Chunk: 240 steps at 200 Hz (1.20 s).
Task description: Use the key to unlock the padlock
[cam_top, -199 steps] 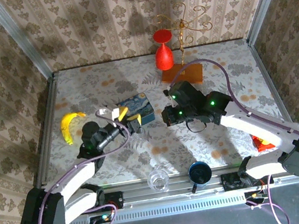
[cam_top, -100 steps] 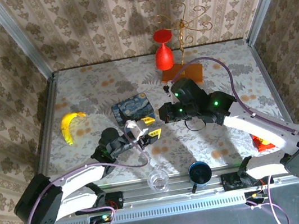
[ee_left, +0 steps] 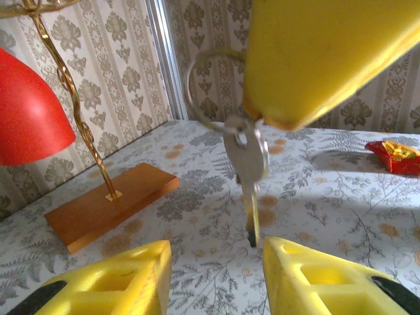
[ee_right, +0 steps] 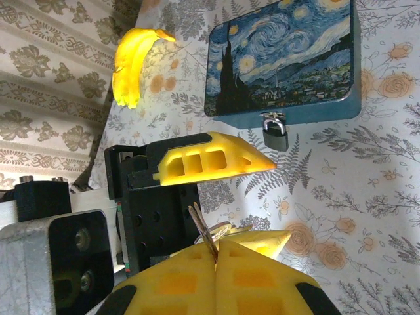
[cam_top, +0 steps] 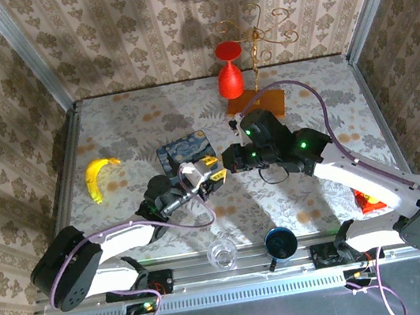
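My right gripper [ee_right: 216, 246] is shut on the key [ee_right: 205, 231], which stands up between its yellow pads. In the left wrist view the key [ee_left: 249, 164] hangs from its ring [ee_left: 209, 85] under that gripper's yellow finger. Its tip sits between the fingers of my left gripper [ee_left: 216, 252], close to the right one and apart from both. The left jaws stand open. In the top view the two grippers meet just in front of the blue swirl-painted tin [cam_top: 185, 152], left [cam_top: 203, 176] and right [cam_top: 227, 161]. The small dark padlock [ee_right: 275, 131] hangs on the tin's [ee_right: 282, 59] front edge.
A banana [cam_top: 99, 175] lies at the left. A red goblet [cam_top: 230, 74] and a gold stand on a wooden base [cam_top: 261, 103] are at the back. A clear glass [cam_top: 223, 253] and a dark blue mug [cam_top: 279, 242] sit by the near edge, a red packet [cam_top: 369, 200] at the right.
My left gripper has swung from the tin's left side round to the front, up to the right gripper, and its jaws have narrowed about the hanging key. The right gripper shifted slightly left.
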Each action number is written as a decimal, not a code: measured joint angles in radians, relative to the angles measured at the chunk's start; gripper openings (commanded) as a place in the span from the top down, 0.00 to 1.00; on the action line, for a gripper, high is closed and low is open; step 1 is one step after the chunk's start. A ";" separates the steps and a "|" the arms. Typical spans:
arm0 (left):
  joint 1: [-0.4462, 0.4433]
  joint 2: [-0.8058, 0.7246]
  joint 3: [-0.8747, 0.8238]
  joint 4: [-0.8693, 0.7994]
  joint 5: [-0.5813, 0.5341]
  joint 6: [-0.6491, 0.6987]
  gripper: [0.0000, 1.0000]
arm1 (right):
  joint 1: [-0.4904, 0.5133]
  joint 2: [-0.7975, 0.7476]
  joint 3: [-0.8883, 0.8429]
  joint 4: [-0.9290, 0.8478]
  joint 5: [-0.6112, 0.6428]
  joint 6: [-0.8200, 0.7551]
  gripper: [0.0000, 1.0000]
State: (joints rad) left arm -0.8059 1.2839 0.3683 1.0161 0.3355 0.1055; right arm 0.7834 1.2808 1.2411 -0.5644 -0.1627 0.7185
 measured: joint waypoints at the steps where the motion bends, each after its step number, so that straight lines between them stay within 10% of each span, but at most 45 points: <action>1: 0.000 0.000 0.000 0.002 0.000 0.000 0.59 | 0.000 0.000 0.000 0.000 0.000 0.000 1.00; 202: -0.004 -0.064 0.030 -0.110 -0.042 0.023 1.00 | -0.005 0.013 -0.004 0.018 -0.011 0.014 1.00; 240: -0.004 -0.187 0.046 -0.312 -0.030 0.066 1.00 | -0.018 0.014 -0.004 0.014 -0.022 -0.039 0.81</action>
State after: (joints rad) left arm -0.8101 1.0973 0.4145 0.7036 0.3054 0.1711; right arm 0.7658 1.2945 1.2369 -0.5499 -0.1844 0.6796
